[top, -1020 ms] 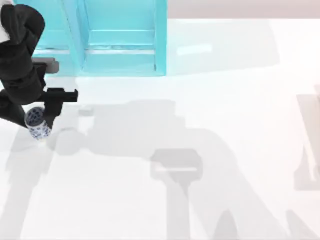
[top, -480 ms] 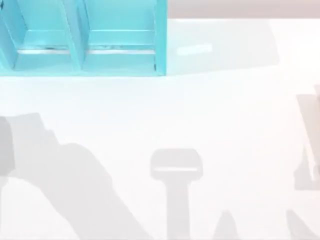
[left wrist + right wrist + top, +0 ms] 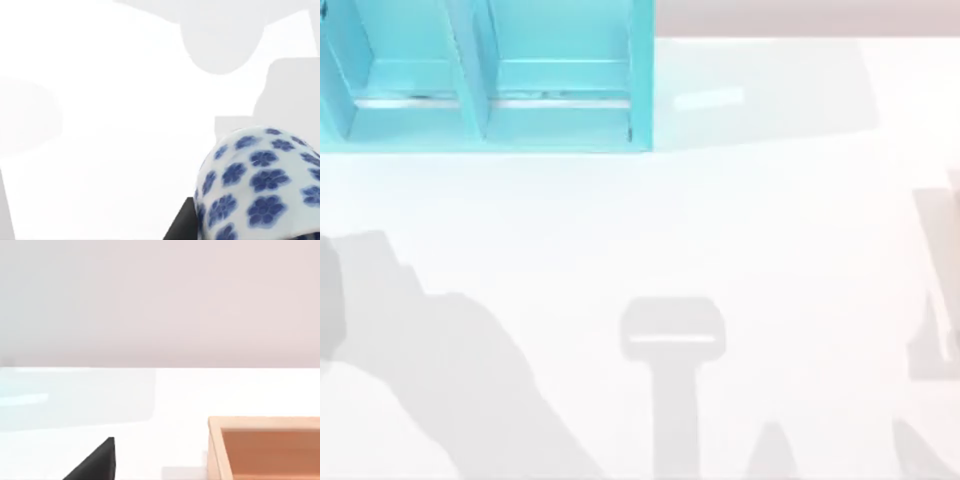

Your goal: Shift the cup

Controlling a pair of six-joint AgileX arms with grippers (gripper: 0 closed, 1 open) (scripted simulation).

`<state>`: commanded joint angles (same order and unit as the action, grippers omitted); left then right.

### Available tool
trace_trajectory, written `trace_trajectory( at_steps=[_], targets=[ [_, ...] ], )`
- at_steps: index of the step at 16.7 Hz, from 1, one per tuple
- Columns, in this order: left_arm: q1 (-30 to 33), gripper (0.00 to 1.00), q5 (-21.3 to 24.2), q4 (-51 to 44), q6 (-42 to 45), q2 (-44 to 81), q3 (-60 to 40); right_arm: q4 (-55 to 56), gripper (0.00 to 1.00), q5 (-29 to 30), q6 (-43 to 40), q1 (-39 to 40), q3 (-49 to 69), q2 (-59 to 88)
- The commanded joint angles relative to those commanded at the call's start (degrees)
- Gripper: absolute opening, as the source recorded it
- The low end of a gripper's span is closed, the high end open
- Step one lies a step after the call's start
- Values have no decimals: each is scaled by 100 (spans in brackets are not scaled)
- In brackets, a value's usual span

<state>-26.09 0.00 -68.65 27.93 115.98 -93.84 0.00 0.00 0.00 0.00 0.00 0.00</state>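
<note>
- Two AgileX arms work at a white table (image 3: 770, 220), and the left one has the task's thing at its jaws.
- The cup (image 3: 260, 175), white with dense blue flowers, sits very near the left wrist camera. Its patterned wall curves up large in the foreground.
- A black part of the left gripper (image 3: 185, 222) lies right against the cup's side, touching it. The jaws look clenched on the cup, though just one black piece can be seen beside it.
- Beyond the cup in that view lies bare white table, crossed by pale grey shadows. One shadow is rounded and another is blocky.
- Where the cup stands on the table, as the top view reckons left and right, I cannot tell. It is at the left jaws and appears lifted clear of the surface behind it.
- One black tip of the right gripper (image 3: 97, 462) pokes into the right wrist view over the white table. Whether those jaws are released or clenched I cannot tell.
- Near that gripper in the same view stands a wooden box (image 3: 215, 445), light-rimmed with an orange-brown inside. It is apart from the black tip.
- A pale wall rises behind the table's far edge in the right wrist view.
- From above, a turquoise shelf unit (image 3: 560, 100) stands at the table's far left, divided into open compartments.
- Soft grey shadows fall across the table in the top view: a broad one at the left, a T-shaped one at the near middle, and a narrower one at the right edge.
</note>
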Motion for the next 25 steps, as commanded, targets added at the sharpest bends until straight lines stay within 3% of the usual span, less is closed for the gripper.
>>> trace_trajectory(
  at_steps=[6,11,24,25],
  targets=[
    [-32,0,11,1142,8,252,825,0,100,0,0,0,0,0],
    [-35,0,15,1242,10,279,914,0,100,0,0,0,0,0],
    [-35,98,15,1242,10,279,914,0,100,0,0,0,0,0],
    [-35,100,15,1242,10,279,914,0,100,0,0,0,0,0]
  ],
)
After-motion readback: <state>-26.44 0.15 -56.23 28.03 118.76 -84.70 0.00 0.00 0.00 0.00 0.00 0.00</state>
